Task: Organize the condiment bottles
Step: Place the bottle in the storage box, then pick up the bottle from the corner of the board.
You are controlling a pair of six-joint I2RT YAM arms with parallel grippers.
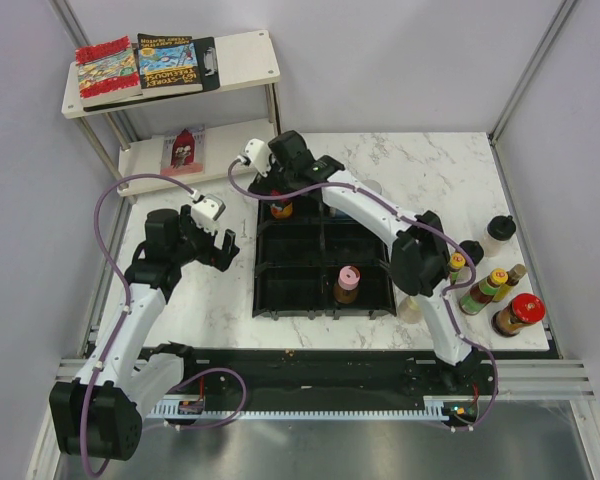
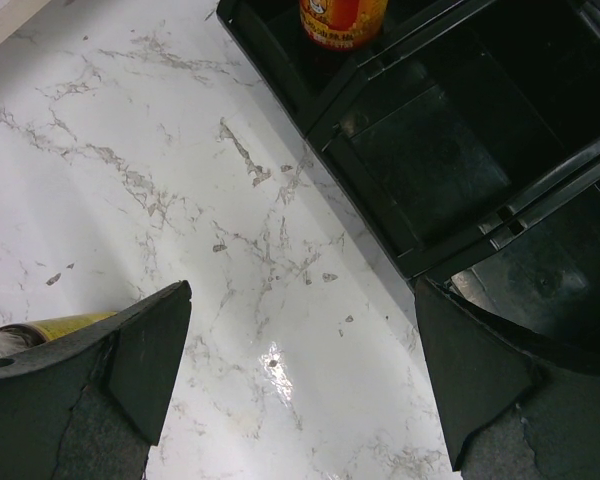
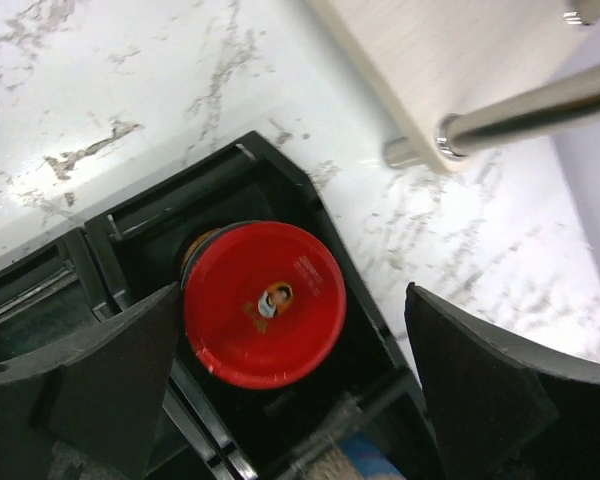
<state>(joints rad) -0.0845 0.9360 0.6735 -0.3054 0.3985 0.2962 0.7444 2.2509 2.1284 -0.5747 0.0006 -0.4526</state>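
Your right gripper (image 3: pixel 292 335) is hovering open straight above the upright red-capped bottle (image 3: pixel 265 303) in a corner cell of the tray (image 3: pixel 270 165); your left gripper (image 2: pixel 300 340) is waiting open, farther off.

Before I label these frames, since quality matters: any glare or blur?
Left wrist: a bright glare spot on the table, otherwise sharp. Right wrist: the red cap is slightly blurred, its print smeared. Top external: even light, sharp, soft shadows.
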